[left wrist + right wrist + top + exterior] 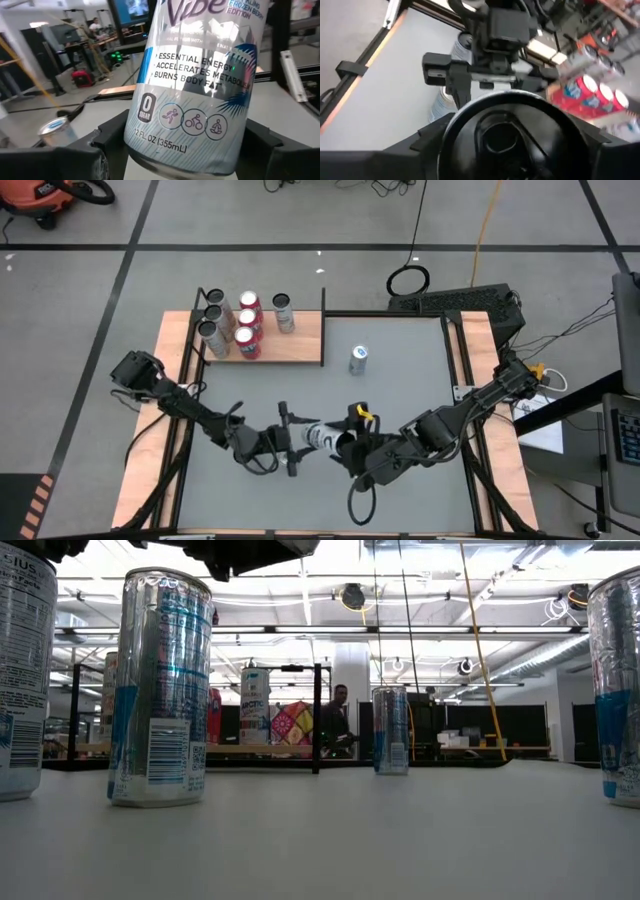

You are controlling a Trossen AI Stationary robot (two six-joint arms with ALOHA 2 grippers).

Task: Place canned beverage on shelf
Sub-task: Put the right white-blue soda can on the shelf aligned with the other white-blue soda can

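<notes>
A silver-and-blue beverage can (322,437) lies roughly level in the air over the table's near middle, between my two grippers. My left gripper (292,439) is at its bottom end and my right gripper (349,447) at its top end, the left shut on it and the right opening. The shelf (285,348), a light-brown board with black posts, stands at the table's far left. It carries several upright cans, some silver (212,321) and some red (249,321). Another silver can (359,359) stands on the grey tabletop to the right of the shelf. My left gripper pinches the can's bottom end (150,150) between its two fingers (107,137), one on each side of the round wall. It comes level from the table's left. The can reaches away from the fingers, clear of the table. My right gripper has its two fingers (432,132) on either side of the can's top end, by the rim (470,107). It comes slanting down from the table's right, and the lid with its tab faces the wrist. The can is clear of the table.
The low view shows tall cans standing close by: one at the left (160,690), one at the left edge (20,670) and one at the right edge (620,690). A person (340,720) is in the room beyond the table. Wooden strips run along the table's sides.
</notes>
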